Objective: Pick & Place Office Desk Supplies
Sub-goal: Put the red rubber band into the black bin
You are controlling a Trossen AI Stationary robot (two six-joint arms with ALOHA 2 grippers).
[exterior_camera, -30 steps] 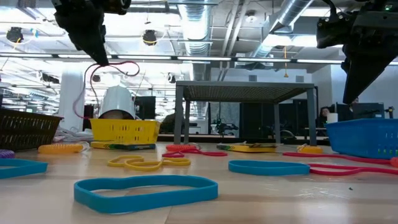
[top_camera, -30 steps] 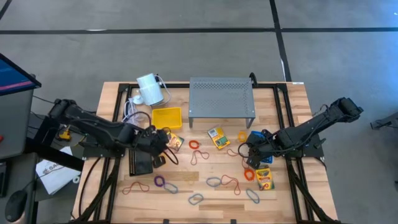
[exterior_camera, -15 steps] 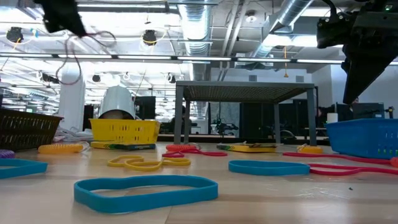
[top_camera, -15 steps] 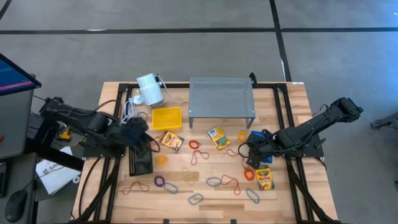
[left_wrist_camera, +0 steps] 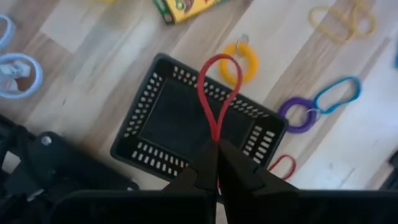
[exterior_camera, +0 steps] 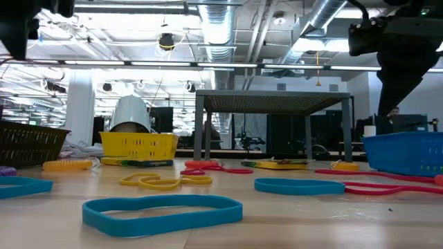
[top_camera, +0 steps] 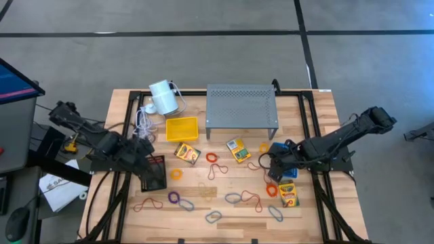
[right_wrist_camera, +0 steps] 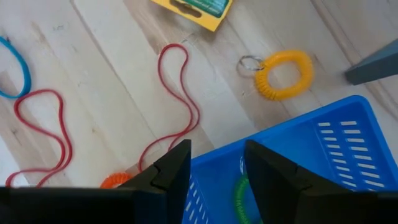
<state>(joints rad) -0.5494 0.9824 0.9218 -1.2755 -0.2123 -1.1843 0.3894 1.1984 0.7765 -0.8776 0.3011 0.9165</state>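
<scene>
L gripper (left_wrist_camera: 216, 163) is clamped on a red rubber band (left_wrist_camera: 215, 93), loop dangling over the black basket (left_wrist_camera: 158, 99) at lower left of the high view. To do it well: centre the loop over the basket floor, drop lower, then let go so it doesn't snag the rim. R gripper (right_wrist_camera: 214, 165) waits w/ fingers apart over the blue basket (right_wrist_camera: 348, 143), centre-right.
</scene>
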